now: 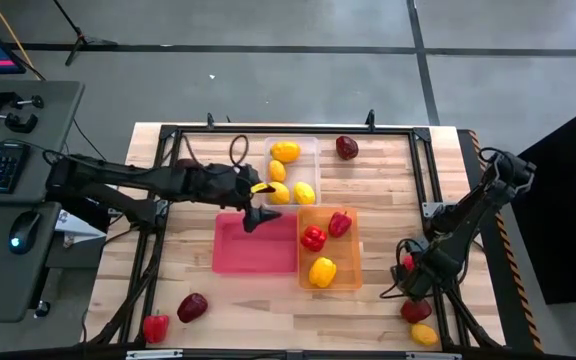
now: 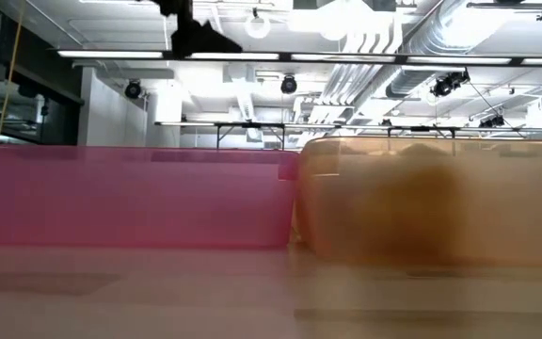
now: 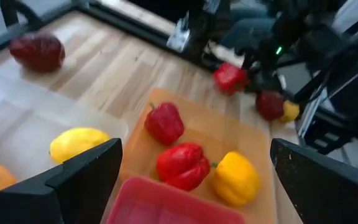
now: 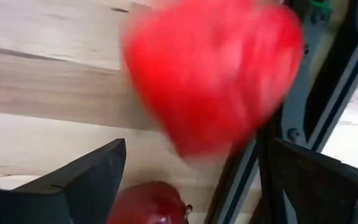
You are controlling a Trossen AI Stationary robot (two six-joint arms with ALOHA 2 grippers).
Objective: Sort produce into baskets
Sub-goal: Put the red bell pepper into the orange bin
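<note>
A: Station notes. Left gripper [image 1: 258, 213] hangs at frame centre in the high view, over the seam between the clear plastic bin [image 1: 311, 146] and the pink-magenta bin [image 1: 230, 256]. Its wrist view shows the fingers [image 3: 86, 180] spread wide, nothing between them.

B: And the right gripper [image 1: 409, 268]?

A: Lower right of the high view, at the table edge. A glossy red bell pepper [image 4: 213, 74] fills the upper part of its wrist view, beyond the parted fingers [image 4: 82, 180]. They do not grip it.

B: Other produce?

A: Yellow-orange citrus ovals [image 1: 285, 152] in the clear bin. Two red peppers [image 1: 314, 238] and one yellow pepper [image 1: 322, 271] in the orange bin [image 1: 353, 282]. Pink bin looks bare. Loose: a dark maroon rounded piece [image 1: 347, 148] at top centre-right, another [image 1: 192, 307] beside a red pepper [image 1: 155, 326] at lower left, and a maroon piece [image 1: 415, 311] with a yellow one [image 1: 424, 334] at lower right.

B: Handling?

A: Likely light, hollow, stiff toy plastic. Glossy skin, so probably slippery; lobed peppers may twist. I would take hold across the widest part, fingers in the grooves between lobes.
</note>
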